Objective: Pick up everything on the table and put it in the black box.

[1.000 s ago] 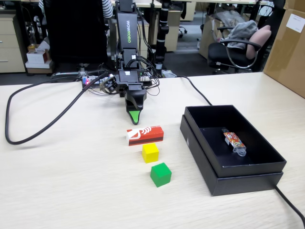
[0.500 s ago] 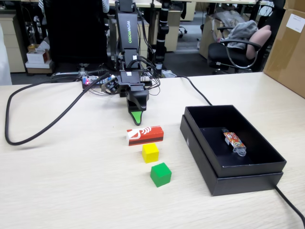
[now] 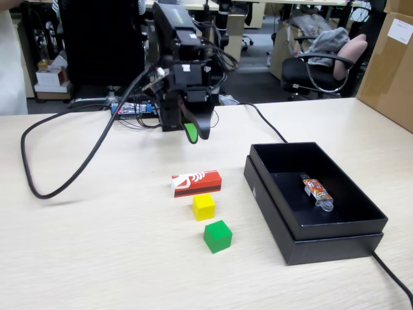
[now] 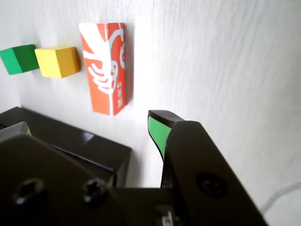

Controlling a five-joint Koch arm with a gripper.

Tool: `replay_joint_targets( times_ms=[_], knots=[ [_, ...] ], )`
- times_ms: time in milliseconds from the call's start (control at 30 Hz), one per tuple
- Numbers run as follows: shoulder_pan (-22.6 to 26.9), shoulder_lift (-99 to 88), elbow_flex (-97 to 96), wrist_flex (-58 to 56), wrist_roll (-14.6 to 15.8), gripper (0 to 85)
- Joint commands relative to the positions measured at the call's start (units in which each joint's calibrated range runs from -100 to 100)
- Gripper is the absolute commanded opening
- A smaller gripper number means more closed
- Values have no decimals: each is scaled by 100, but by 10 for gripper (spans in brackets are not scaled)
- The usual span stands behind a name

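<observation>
Red-and-white packet [image 3: 196,183], yellow cube [image 3: 204,206] and green cube [image 3: 217,236] all on table [image 3: 97,245], none in black box [image 3: 310,200]; gripper [image 3: 195,134] above, spread, empty.

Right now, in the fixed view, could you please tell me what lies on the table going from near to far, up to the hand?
Green cube → yellow cube → red-and-white packet → hand, raised above the table.
</observation>
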Motion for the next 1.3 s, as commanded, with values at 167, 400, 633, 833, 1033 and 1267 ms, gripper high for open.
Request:
replay_joint_targets(
  times_ms=[167,400,633,833,1033,1267],
  knots=[
    [-15,1913,1958,-2373,54,472],
    [-88,3038,2593,-2874,49,451],
    [-254,4426,3572,-2848,39,451],
    [-264,5206,4152,-2805,24,451],
    [-234,5723,4252,-2702,34,451],
    [-200,6285,4361,-2606,44,449]
  ],
)
